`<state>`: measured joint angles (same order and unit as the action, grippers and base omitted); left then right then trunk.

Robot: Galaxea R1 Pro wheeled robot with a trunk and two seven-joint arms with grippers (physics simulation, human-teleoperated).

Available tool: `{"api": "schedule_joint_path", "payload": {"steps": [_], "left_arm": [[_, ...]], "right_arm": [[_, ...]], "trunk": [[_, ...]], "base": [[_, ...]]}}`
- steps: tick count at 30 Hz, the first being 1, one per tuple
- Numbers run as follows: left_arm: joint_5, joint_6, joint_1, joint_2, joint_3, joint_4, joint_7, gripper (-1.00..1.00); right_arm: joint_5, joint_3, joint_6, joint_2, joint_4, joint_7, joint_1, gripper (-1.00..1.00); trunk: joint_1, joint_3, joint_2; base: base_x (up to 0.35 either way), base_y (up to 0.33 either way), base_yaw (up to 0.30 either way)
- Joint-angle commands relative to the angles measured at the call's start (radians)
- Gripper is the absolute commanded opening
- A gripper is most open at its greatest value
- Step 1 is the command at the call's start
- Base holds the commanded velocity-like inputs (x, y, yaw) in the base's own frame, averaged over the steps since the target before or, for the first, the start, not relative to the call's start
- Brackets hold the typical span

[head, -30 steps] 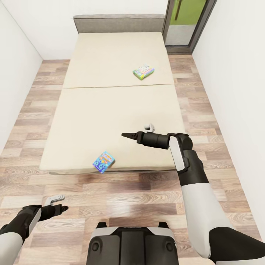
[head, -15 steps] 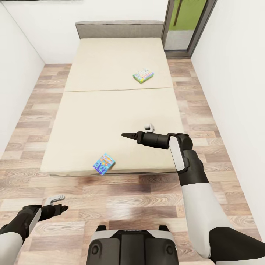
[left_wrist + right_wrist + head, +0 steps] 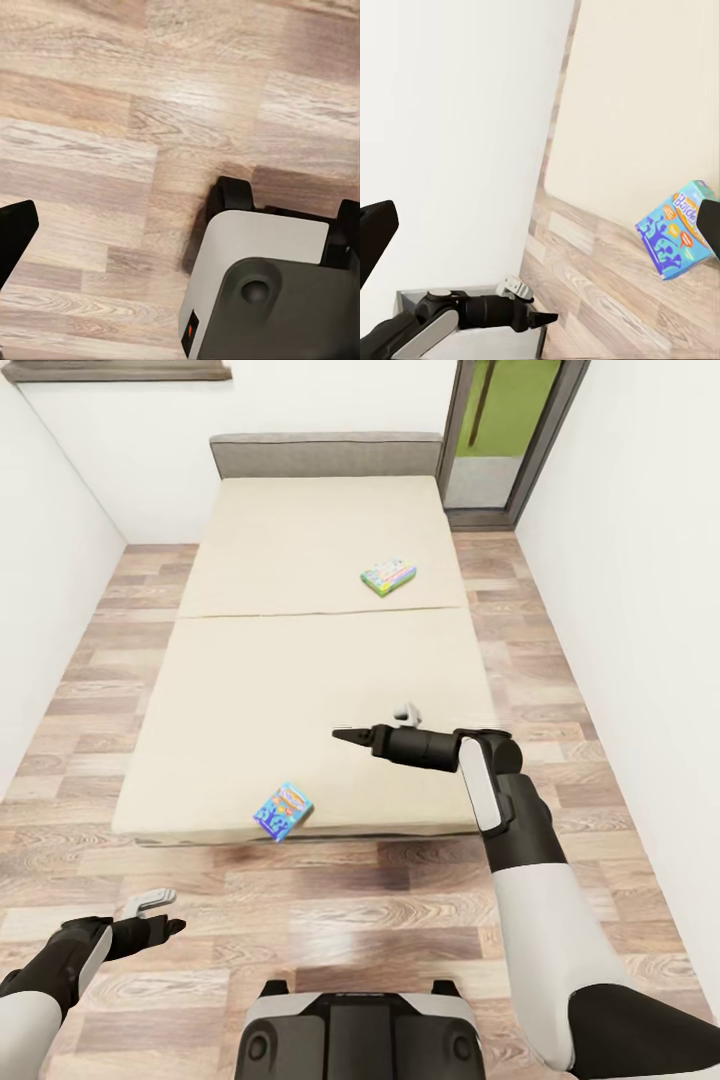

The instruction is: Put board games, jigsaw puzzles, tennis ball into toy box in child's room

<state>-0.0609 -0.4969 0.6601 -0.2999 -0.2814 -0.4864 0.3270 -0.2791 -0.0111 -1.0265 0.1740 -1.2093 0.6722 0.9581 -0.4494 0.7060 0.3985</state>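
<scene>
The head camera looks steeply down over the bed [image 3: 300, 660] from its foot end, the left wrist camera faces the plank floor [image 3: 112, 112] close up, and the right wrist camera shares the blue board game [image 3: 675, 236].

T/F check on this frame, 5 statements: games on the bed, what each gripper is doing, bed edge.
1. Two board games lie on the bed. True: a blue board game and a green board game.
2. The blue board game sits in the middle of the mattress. False: it is at the foot edge, overhanging the floor.
3. The right gripper holds the blue board game. False: it is above the mattress, holding nothing.
4. The left gripper is over the wood floor. True.
5. The green board game touches the headboard. False: it lies well short of it.
</scene>
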Motion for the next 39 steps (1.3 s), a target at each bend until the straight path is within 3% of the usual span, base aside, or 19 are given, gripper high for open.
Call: {"api": "schedule_joint_path", "payload": {"steps": [1,11,21,30,39], "left_arm": [[-0.007,-0.006,0.001,0.001,-0.007,-0.001,0.007,1.0],[-0.007,-0.006,0.0,0.001,-0.007,-0.001,0.007,1.0],[-0.007,-0.006,0.0,0.001,-0.007,-0.001,0.006,1.0],[-0.007,-0.006,-0.001,0.001,-0.007,-0.001,0.006,1.0],[-0.007,-0.005,-0.001,0.001,-0.007,-0.001,0.006,1.0]], "right_arm": [[0.002,-0.001,-0.004,0.0,-0.001,-0.003,-0.004,1.0],[0.003,0.0,0.006,0.0,0.003,-0.083,-0.11,1.0],[0.004,0.0,0.058,0.0,0.001,-0.097,-0.21,1.0],[0.008,-0.001,0.068,0.0,0.008,-0.101,-0.227,1.0],[0.007,-0.004,0.141,-0.002,0.012,-0.106,-0.228,1.0]], "trunk": [[-0.001,-0.001,0.002],[-0.001,-0.017,0.002],[-0.001,-0.033,0.002],[-0.001,-0.047,0.002],[-0.001,-0.061,0.002]], "base": [[0.0,0.0,0.0],[0.0,0.0,0.0],[0.0,0.0,0.0],[0.0,0.0,0.0],[0.0,0.0,0.0]]}}
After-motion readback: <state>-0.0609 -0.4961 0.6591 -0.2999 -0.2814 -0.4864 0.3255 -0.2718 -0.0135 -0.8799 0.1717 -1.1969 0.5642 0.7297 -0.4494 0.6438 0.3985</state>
